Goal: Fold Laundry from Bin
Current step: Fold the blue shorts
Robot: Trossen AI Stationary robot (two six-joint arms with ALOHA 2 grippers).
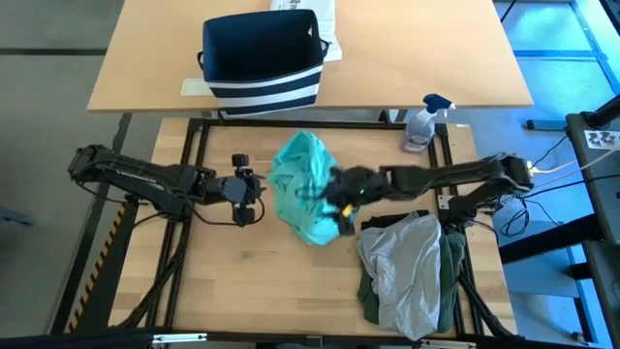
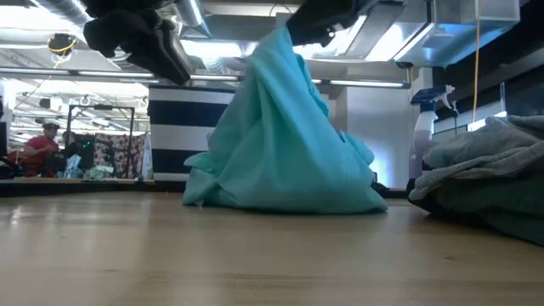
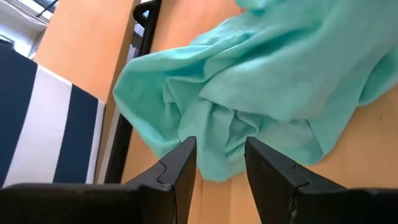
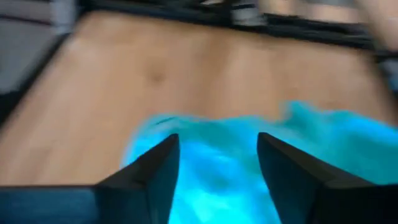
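Note:
A teal-green garment (image 1: 305,189) lies bunched in a heap at the table's middle, and in the low view it rises to a peak (image 2: 280,42). My right gripper (image 1: 337,199) hangs open over the heap's right side, with teal cloth (image 4: 217,168) showing below and between its fingers. My left gripper (image 1: 260,189) is open just off the heap's left edge, above the table, and the cloth (image 3: 249,93) lies beyond its fingertips. The bin (image 1: 262,58) stands on the far table. A light grey garment (image 1: 402,262) rests on a dark green one (image 1: 368,291) at the near right. My right gripper's fingers are apart at the top of the teal heap (image 2: 285,38). In the low view the cloth's peak reaches right up to them.
A spray bottle (image 1: 426,121) stands at the table's far right. A white printed box (image 1: 310,15) sits behind the bin. Bare wood lies along the near left of the table (image 1: 252,281). A person shows far off in the room (image 2: 38,149).

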